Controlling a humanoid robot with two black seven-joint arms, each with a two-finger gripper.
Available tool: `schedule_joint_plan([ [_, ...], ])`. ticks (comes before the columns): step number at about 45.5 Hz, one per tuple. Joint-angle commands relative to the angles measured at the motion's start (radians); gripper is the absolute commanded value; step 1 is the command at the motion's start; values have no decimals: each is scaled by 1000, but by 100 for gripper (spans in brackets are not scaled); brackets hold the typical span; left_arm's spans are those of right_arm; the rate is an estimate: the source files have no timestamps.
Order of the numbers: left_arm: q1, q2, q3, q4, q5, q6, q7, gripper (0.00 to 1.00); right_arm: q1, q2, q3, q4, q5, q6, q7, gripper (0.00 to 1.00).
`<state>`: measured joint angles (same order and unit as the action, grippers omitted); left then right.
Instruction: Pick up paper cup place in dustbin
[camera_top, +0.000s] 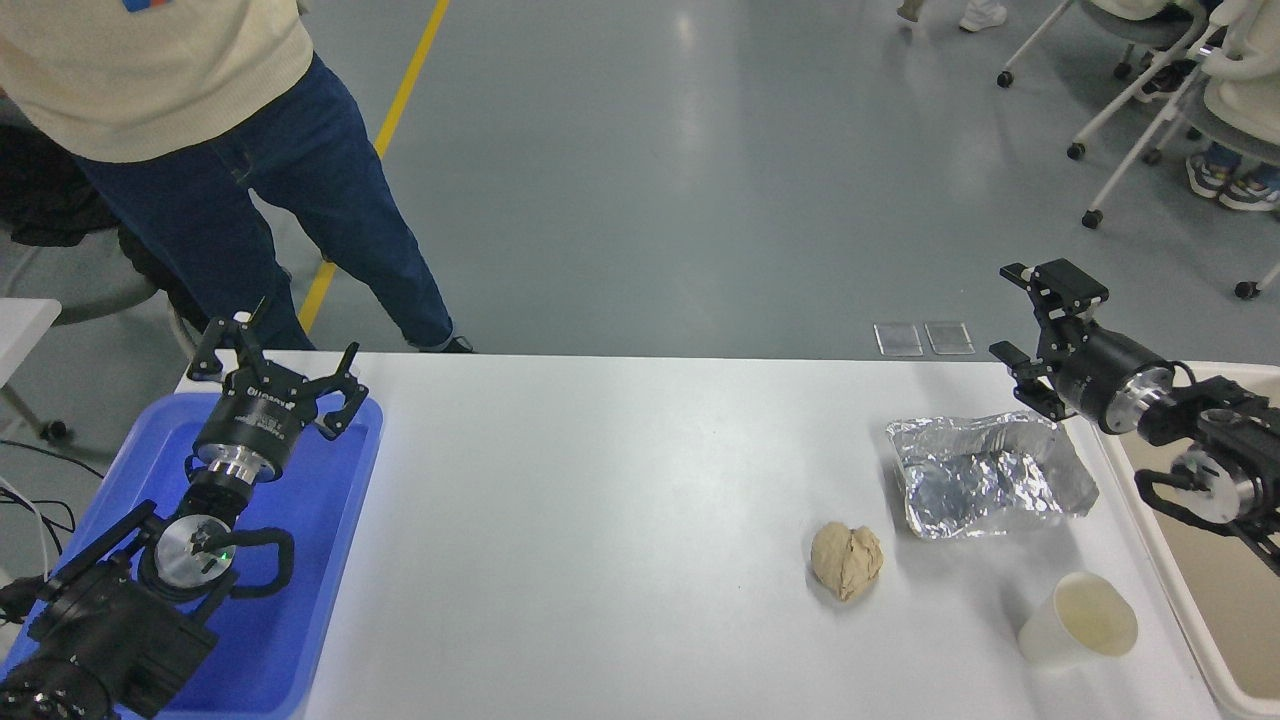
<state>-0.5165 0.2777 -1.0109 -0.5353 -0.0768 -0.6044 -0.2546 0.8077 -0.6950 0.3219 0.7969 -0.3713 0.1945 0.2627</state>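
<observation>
The small white paper cup (1079, 620) with a cream inside lies tilted on the white table near its front right corner, untouched. The cream-beige dustbin (1185, 590) stands at the table's right edge, only partly in the picture. My right gripper (1025, 320) is open and empty, held high over the table's far right edge, well behind the cup, its arm stretching across the dustbin. My left gripper (275, 362) is open and parked over the blue tray at the lower left.
A crumpled silver foil tray (985, 478) lies behind the cup, and a tan wad of paper (847, 559) sits to the cup's left. A blue plastic tray (310, 560) holds the left arm's side. A person (200, 120) stands at the far left side of the table.
</observation>
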Motion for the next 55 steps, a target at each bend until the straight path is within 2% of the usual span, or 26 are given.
schedule_joint_plan([
  [1, 0, 0, 0, 0, 0, 0, 0, 100, 76, -46, -194, 11, 22, 3, -3, 100],
  [7, 0, 0, 0, 0, 0, 0, 0, 100, 157, -52, -390, 42, 23, 5, -3, 100],
  [12, 0, 0, 0, 0, 0, 0, 0, 100, 307, -73, -663, 73, 25, 9, -3, 100],
  [19, 0, 0, 0, 0, 0, 0, 0, 100, 577, -52, -1078, 96, 51, 55, -3, 100],
  [24, 0, 0, 0, 0, 0, 0, 0, 100, 718, -21, -1268, 122, 74, 106, -3, 100],
  [33, 0, 0, 0, 0, 0, 0, 0, 100, 887, 29, -1415, 160, 72, 302, -8, 100],
  [44, 0, 0, 0, 0, 0, 0, 0, 100, 1051, 226, -1609, 176, 66, 583, -13, 100],
  [55, 0, 0, 0, 0, 0, 0, 0, 100, 1217, 281, -1627, 189, 52, 591, -13, 100],
])
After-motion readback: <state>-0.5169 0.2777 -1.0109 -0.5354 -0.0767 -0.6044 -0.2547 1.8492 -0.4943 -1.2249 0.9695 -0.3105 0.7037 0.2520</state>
